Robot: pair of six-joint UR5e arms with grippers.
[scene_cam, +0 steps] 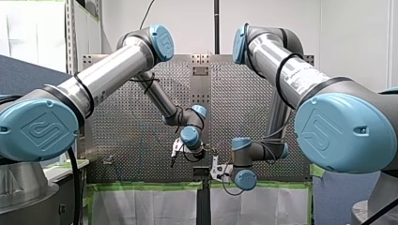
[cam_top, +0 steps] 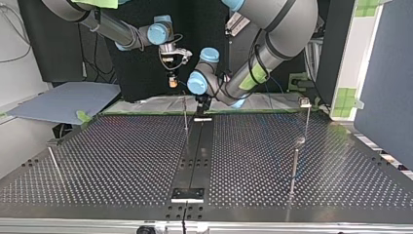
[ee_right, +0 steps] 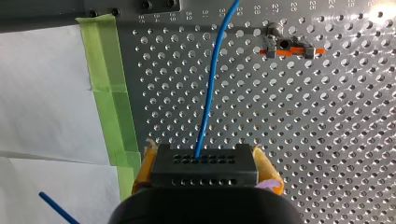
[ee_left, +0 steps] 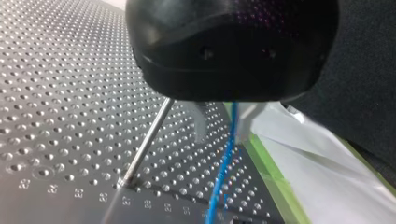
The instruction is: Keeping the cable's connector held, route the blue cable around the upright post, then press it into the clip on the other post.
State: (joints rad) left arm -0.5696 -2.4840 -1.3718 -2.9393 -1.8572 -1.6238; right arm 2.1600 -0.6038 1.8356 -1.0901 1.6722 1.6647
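In the right wrist view my right gripper [ee_right: 204,163] is shut, its yellow pads [ee_right: 266,170] clamping the black connector [ee_right: 204,167]. The blue cable [ee_right: 209,93] leaves the connector and runs ahead over the perforated plate. In the left wrist view my left gripper [ee_left: 222,137] stands open just above the plate, and the blue cable [ee_left: 223,170] passes between its fingers, closer to one finger [ee_left: 243,127]. A thin upright post [ee_left: 147,142] stands beside this gripper. An orange clip [ee_right: 286,47] sits on another post ahead of my right gripper. Both grippers hang near the table's middle [scene_cam: 174,152] [scene_cam: 215,169].
In the top view thin posts stand at the middle [cam_top: 185,116], at the right [cam_top: 294,165] [cam_top: 307,117] and at the left [cam_top: 54,163]. A dark rail [cam_top: 195,156] runs down the table's middle. Green tape [ee_right: 109,88] and white sheeting [ee_right: 42,93] border the plate.
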